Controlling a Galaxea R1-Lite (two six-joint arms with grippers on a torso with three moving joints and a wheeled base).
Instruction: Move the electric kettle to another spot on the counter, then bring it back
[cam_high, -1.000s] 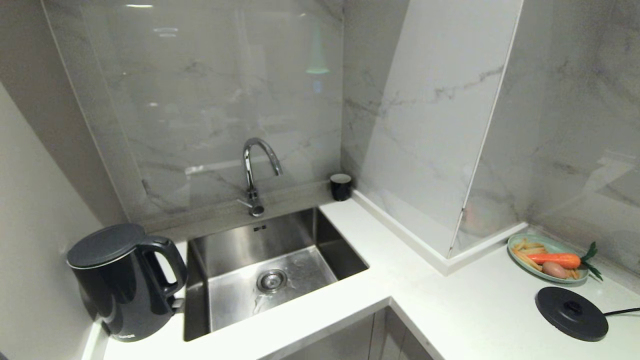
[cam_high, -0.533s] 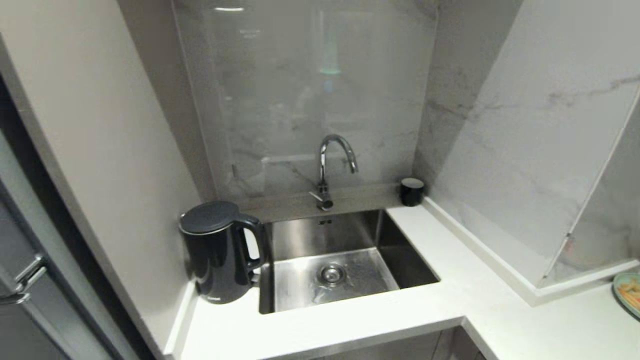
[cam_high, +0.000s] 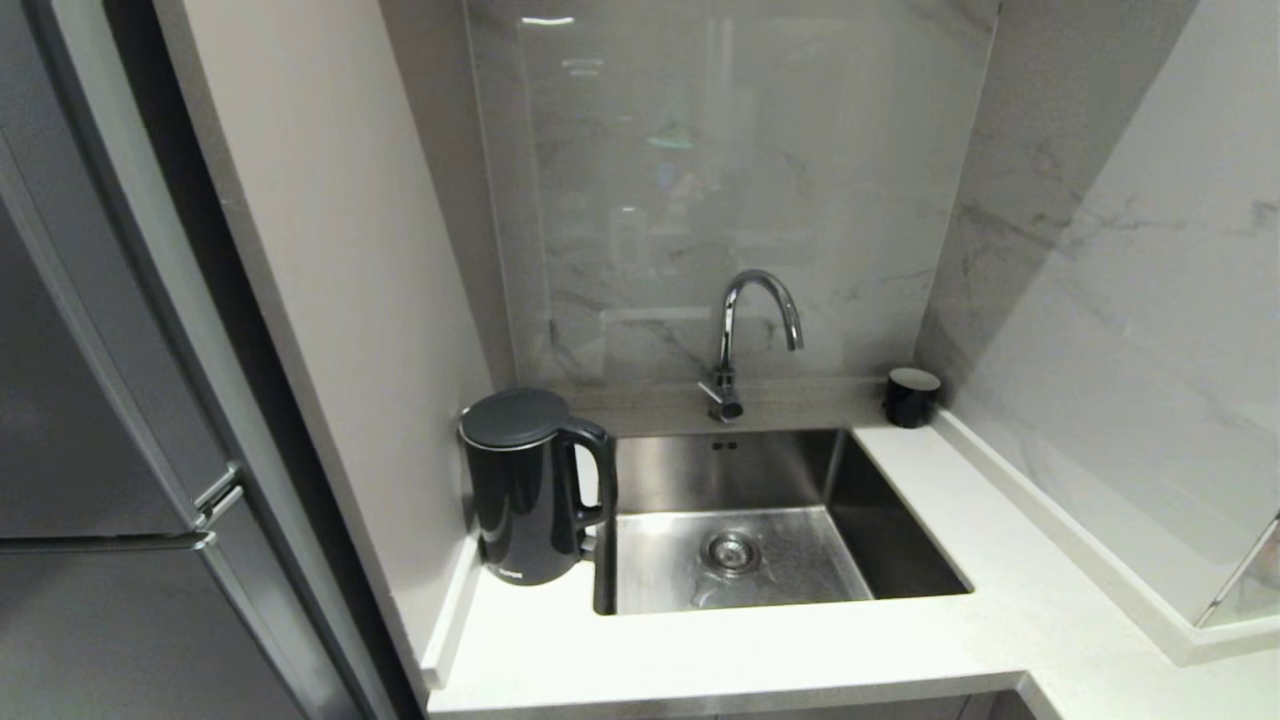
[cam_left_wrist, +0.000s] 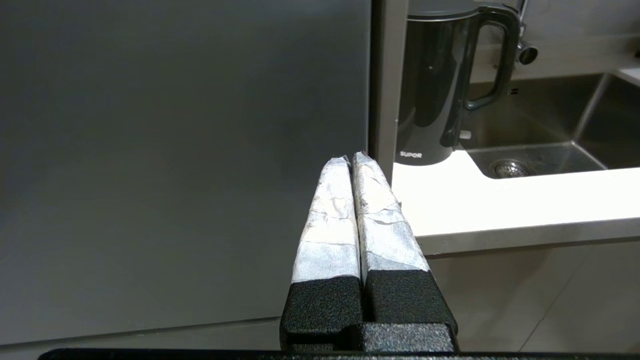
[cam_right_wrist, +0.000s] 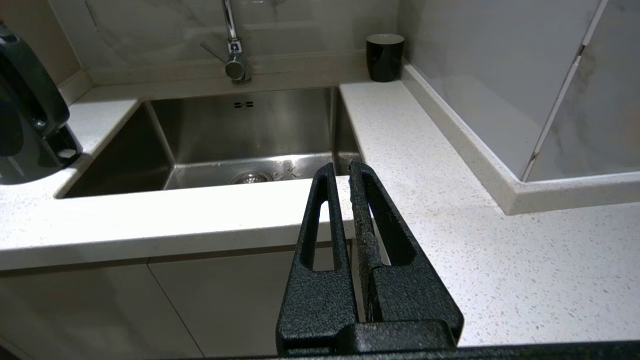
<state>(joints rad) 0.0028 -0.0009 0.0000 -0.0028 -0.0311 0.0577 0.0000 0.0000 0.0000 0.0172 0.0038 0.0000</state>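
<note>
The glossy black electric kettle (cam_high: 528, 500) stands upright on the white counter (cam_high: 760, 650), in the corner between the beige side wall and the sink, its loop handle turned toward the basin. It also shows in the left wrist view as the kettle (cam_left_wrist: 435, 85), and at the edge of the right wrist view as the kettle (cam_right_wrist: 25, 120). Neither arm appears in the head view. My left gripper (cam_left_wrist: 352, 159) is shut and empty, held off the counter's front edge, well short of the kettle. My right gripper (cam_right_wrist: 341, 170) is shut and empty, before the counter (cam_right_wrist: 450, 200).
A steel sink (cam_high: 900, 540) with a curved tap (cam_high: 740, 330) lies right of the kettle. A small black cup (cam_high: 910, 396) stands at the back corner. A tall grey fridge (cam_high: 90, 400) and a beige wall panel (cam_high: 340, 300) flank the left. Pale cabinet doors (cam_right_wrist: 150, 300) sit below.
The whole view has swung left: kettle and sink shifted right in the picture, the plate of vegetables and the black base disc dropped out, the fridge came in. Nothing on the counter moved.
</note>
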